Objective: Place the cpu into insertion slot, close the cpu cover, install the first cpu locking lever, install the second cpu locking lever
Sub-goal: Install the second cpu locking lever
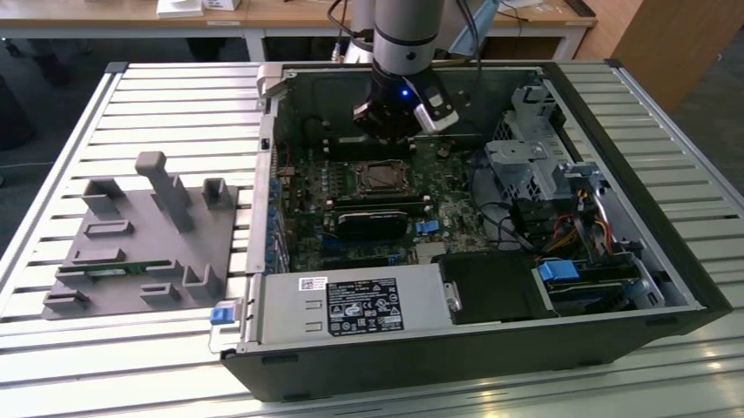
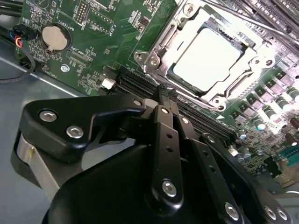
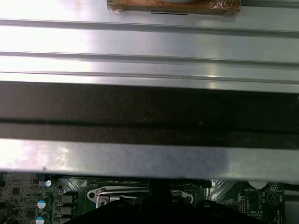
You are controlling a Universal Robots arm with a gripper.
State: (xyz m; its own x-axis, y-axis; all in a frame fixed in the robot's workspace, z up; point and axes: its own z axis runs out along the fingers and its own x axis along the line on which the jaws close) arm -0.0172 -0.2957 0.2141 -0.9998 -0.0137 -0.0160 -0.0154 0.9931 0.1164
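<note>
1. On the exterior view's left, a grey fixture with upright posts lies on the slatted table, just beside the open case.
2. Along the case's near edge sits the grey power supply, with a blue tab at its corner nearest the fixture.
3. The green board covers the case floor. The insertion slot is at its middle, below the arm in the exterior view.
4. The gripper hangs over the board just behind the slot, not touching it. In the second wrist view its black fingers lie together with nothing between them, the tips above the long black slots next to the socket.
5. In the second wrist view the cpu lies flat in the slot, its pale metal face bright with glare. The cpu cover lies around it as a silvery frame, the chip showing through its cut-out.
6. A thin lever runs along the far side of the socket; I cannot tell if it is latched.
7. A round coin cell sits on the board well apart from the socket.
8. On the exterior view's right, metal drive cages and bundled cables fill the case, with a blue clip near its front.
</note>
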